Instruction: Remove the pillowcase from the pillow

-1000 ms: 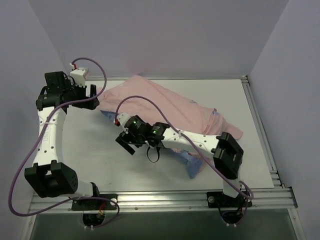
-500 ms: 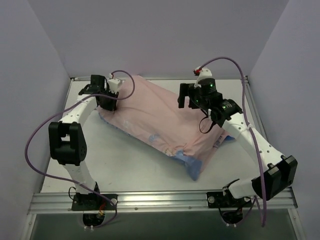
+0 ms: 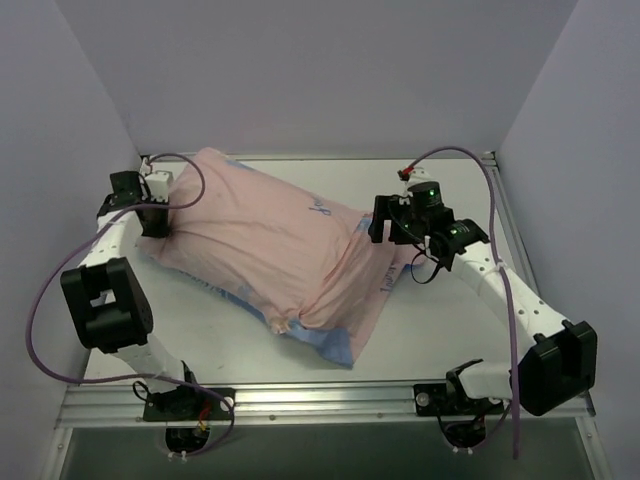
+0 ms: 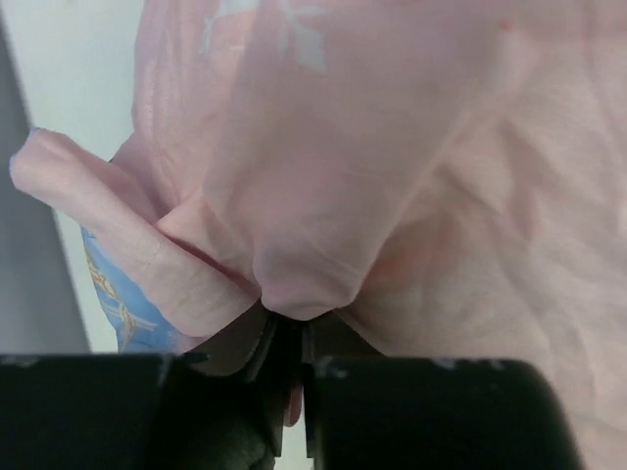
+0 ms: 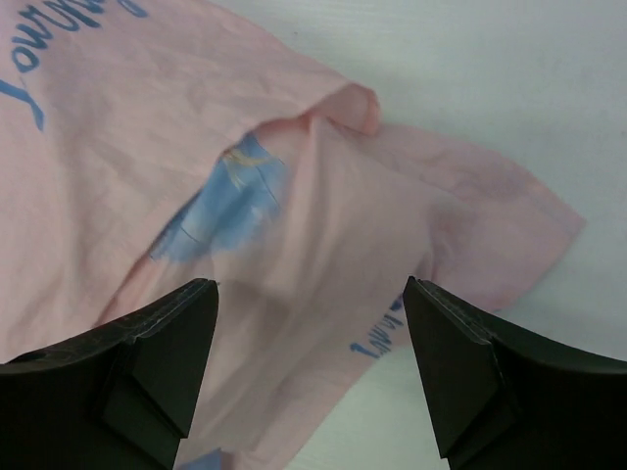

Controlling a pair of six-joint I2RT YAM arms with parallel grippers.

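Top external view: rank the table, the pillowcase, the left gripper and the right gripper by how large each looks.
1. table
2. pillowcase, covering much of it
3. right gripper and left gripper: both small and about alike. The left one is partly hidden against the fabric, so I will not rank them.

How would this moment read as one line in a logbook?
left gripper: shut on pillowcase | right gripper: open above pillowcase | pillow: not visible
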